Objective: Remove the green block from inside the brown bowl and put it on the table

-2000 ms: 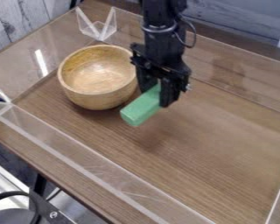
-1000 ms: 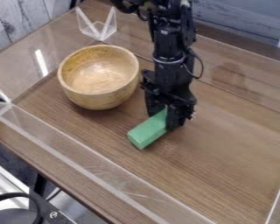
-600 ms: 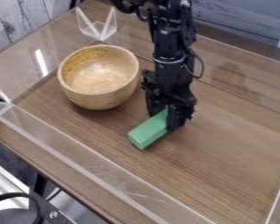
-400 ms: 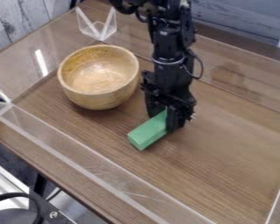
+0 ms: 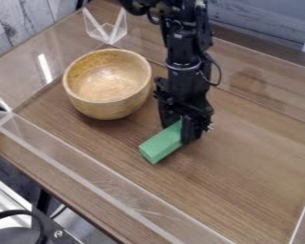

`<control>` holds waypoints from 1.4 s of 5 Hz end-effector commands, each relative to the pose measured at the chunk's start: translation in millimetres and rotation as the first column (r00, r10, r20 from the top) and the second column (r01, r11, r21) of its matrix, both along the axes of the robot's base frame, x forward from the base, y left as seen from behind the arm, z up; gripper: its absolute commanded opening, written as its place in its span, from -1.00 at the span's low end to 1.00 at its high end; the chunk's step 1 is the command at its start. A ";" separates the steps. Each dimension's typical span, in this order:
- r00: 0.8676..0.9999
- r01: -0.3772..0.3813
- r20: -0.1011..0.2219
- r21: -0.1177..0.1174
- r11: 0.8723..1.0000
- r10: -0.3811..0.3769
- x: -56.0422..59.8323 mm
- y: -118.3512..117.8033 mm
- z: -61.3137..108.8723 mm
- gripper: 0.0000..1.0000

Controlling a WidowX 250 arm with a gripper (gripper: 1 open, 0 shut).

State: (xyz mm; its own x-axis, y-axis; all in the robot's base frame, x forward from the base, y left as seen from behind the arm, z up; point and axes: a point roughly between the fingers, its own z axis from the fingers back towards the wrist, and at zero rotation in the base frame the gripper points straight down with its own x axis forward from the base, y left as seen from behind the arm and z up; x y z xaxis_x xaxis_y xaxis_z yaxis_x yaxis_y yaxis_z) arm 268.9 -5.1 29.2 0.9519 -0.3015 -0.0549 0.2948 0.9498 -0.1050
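The green block (image 5: 159, 145) lies low on the table (image 5: 244, 172), to the right of and in front of the brown bowl (image 5: 108, 83). Its upper end sits between the black fingers of my gripper (image 5: 182, 129), which points straight down and is shut on it. The block's lower end looks to be touching the wood. The light tan bowl stands upright and holds nothing, just left of the arm.
Clear plastic walls (image 5: 53, 157) edge the tabletop along the front and left. A clear folded plastic piece (image 5: 104, 26) stands behind the bowl at the back. Bare wood stretches to the right of the gripper and in front of it.
Two seconds ago the block hung higher, close beside the bowl; the gripper carried it down and to the right. Over the last second nothing has moved.
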 end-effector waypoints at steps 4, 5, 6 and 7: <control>0.999 -0.019 0.051 -0.012 1.000 0.019 7.6 5.7 18.0 1.00; 0.998 -0.028 0.054 -0.015 1.000 0.028 6.8 7.3 23.7 1.00; 0.997 -0.039 0.070 -0.017 0.999 0.040 6.0 9.5 34.1 1.00; 0.994 -0.053 0.097 -0.020 0.998 0.055 4.5 13.9 49.3 1.00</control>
